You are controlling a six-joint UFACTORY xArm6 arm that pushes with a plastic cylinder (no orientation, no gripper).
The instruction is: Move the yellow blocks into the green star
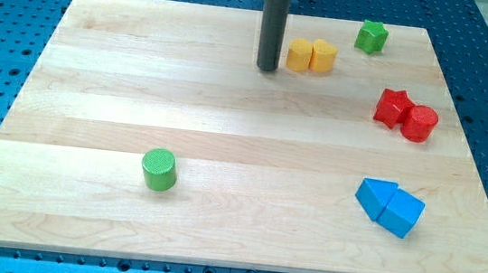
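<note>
Two yellow blocks (311, 56) touching side by side near view's top, green star (372, 35) apart to their upper right, my tip (267, 68) just left of them, holding nothing; red pair (406, 114), blue pair (388, 206), green cylinder (159, 168) elsewhere on wooden board (141, 80)

A straight dark grey rod, round in section and smooth along its whole length, with a faint lighter sheen running down one side. Its upper end is ringed by a pale metallic collar below a black part (cropped by the view's top). My tip (266, 69) ends flat and blunt.
</note>
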